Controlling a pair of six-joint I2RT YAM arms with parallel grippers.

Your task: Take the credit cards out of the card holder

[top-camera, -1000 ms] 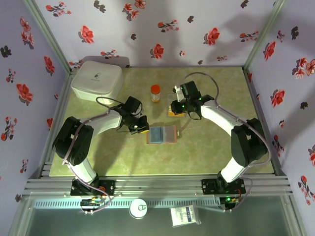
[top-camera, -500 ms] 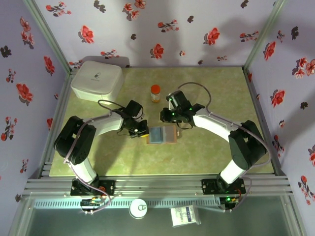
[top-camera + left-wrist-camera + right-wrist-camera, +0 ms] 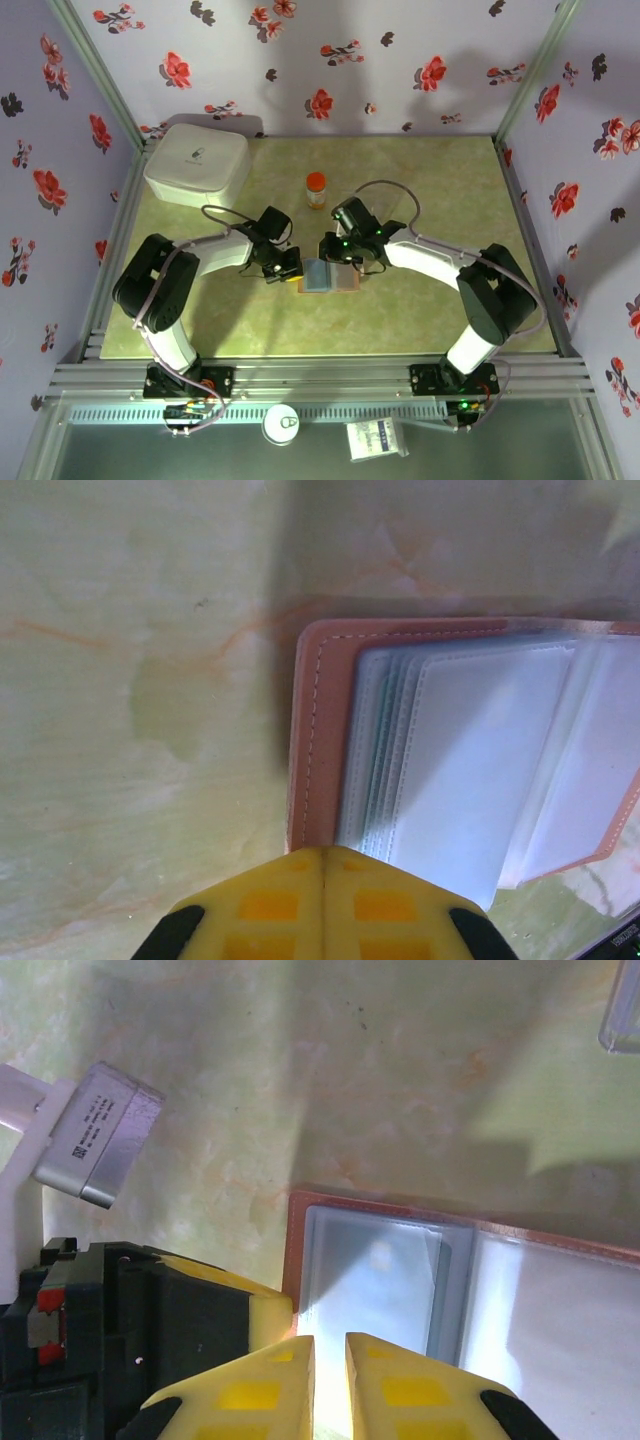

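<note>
From above, the card holder (image 3: 330, 277) lies open and flat near the middle of the worktop (image 3: 420, 300). The left pincer (image 3: 287, 270) is at its left edge and the right pincer (image 3: 333, 255) is over its far left corner, so the two arms crowd that end. Bare surface runs right and toward the near edge. An orange-capped bottle (image 3: 316, 189) stands just beyond the arms, and a white box (image 3: 197, 163) fills the far left corner. In the left wrist view, the left pincer (image 3: 323, 865) has its yellow fingers pressed together with its tip at the reddish-brown border (image 3: 312, 740) of the holder. Cloudy sleeves (image 3: 470, 770) fan to the right, and I cannot tell which hold credit cards. In the right wrist view, the right pincer (image 3: 330, 1360) shows a narrow slit over a sleeve, and glare hides whether anything is nipped. The other arm's camera (image 3: 95, 1138) is close on the left, and a clear plastic edge (image 3: 625, 1010) is at the top right.
</note>
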